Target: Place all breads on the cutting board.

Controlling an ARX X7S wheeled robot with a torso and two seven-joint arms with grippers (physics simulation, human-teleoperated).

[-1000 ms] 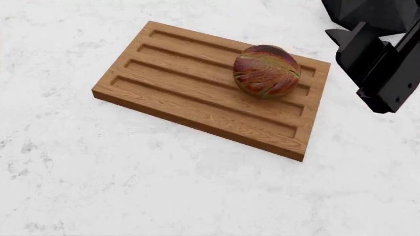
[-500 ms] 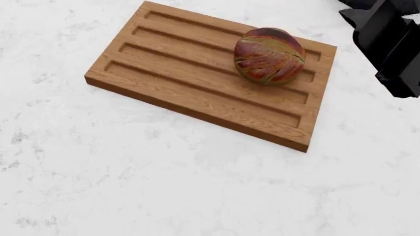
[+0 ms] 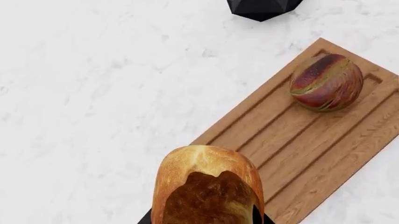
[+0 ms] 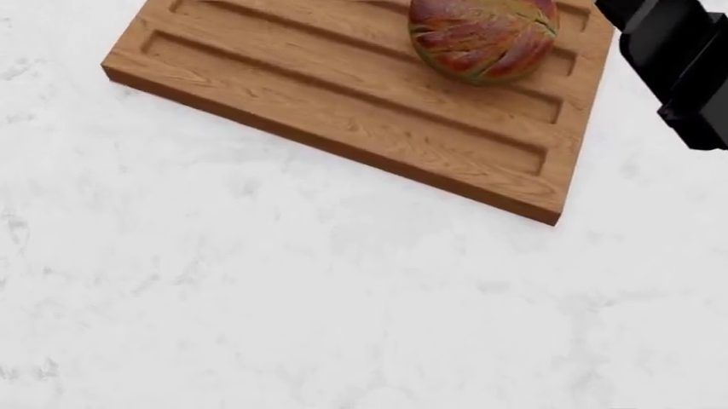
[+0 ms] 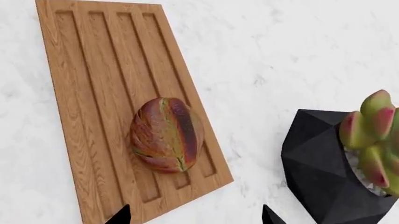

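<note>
Brown wooden cutting board (image 4: 341,102) lies flat on the white marbled counter (image 4: 285,315), its four long grooves running parallel. The round reddish-brown loaf (image 4: 483,38) with greenish-tan stripes sits on the board near one short end, resting across the grooves; the right wrist view shows it (image 5: 167,134) close to one of the board's long edges.

The golden-brown glossy roll (image 3: 208,186) appears only in the left wrist view, close against the camera, above the board's edge and the counter beside it. Dark parts of the left pincer (image 3: 206,217) show beneath the roll at the frame edge, and the roll appears held there; the fingers themselves are hidden behind it, so the grip cannot be confirmed.

The right arm's black body (image 4: 683,60) stands just beside the board's loaf end in the head view. In the right wrist view two dark fingertips (image 5: 121,215) of the right pincer (image 5: 196,215) are spread wide apart with nothing between them.

A black faceted pot (image 5: 324,163) holding a green-and-pink succulent (image 5: 374,140) stands on the counter near the board.
</note>
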